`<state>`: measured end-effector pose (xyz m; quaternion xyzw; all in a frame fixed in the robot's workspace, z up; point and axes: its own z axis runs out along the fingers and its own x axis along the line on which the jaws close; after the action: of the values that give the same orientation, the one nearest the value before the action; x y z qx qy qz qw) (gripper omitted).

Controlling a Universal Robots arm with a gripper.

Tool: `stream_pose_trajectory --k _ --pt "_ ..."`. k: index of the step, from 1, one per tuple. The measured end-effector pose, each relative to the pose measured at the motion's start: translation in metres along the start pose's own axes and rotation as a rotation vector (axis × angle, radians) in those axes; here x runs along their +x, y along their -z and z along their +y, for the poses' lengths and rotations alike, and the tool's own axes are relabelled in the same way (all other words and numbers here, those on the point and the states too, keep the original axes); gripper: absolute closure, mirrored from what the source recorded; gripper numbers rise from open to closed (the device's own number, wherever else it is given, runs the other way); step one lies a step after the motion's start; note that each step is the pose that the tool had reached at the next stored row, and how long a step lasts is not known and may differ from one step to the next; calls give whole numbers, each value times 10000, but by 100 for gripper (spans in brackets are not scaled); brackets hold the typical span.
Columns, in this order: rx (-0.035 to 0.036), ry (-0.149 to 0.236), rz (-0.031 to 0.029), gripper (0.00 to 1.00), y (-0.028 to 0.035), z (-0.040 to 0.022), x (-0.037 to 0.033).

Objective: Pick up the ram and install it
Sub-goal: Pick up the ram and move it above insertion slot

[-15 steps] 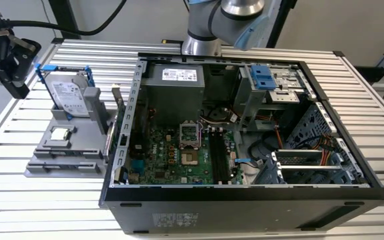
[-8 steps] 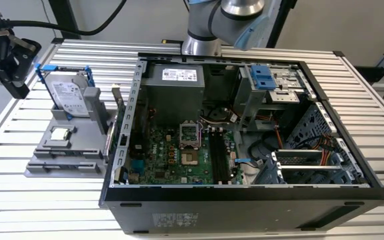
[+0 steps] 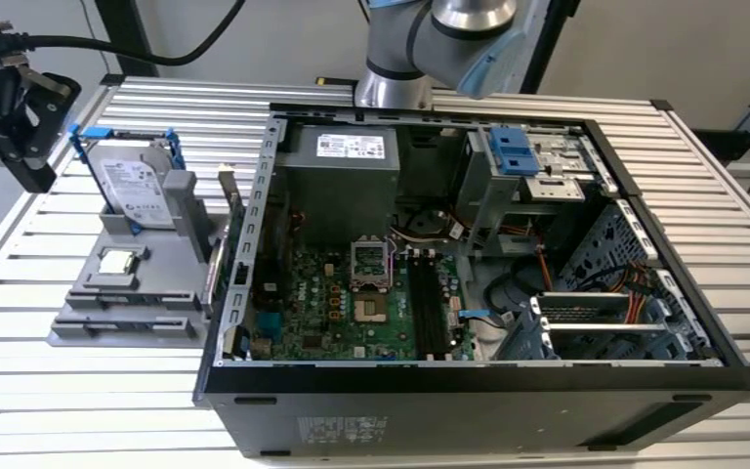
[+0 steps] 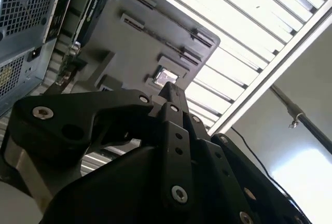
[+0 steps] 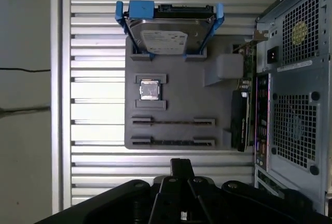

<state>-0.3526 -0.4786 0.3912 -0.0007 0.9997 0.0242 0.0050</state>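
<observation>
Ram (image 5: pixel 173 142) in gray fixture (image 5: pixel 181 79) slot, near but apart from closed, empty claw (image 5: pixel 181 163)

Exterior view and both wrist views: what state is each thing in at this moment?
Computer case: lying on its side, side panel off, inside exposed.
Hard drive: standing on edge in its blue frame, on the gray holder.
Square silver chip: lying flat in a recess of the gray holder.
Gripper: fingers shut, holding nothing, raised clear of the gray holder.
</observation>
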Motion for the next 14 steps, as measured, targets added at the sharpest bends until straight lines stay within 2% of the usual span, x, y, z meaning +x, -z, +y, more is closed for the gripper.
stream_pose_trajectory --k 5,14 --pt "-2 220 17 100 1 0 -1" --pt "-3 287 20 100 1 0 -1"
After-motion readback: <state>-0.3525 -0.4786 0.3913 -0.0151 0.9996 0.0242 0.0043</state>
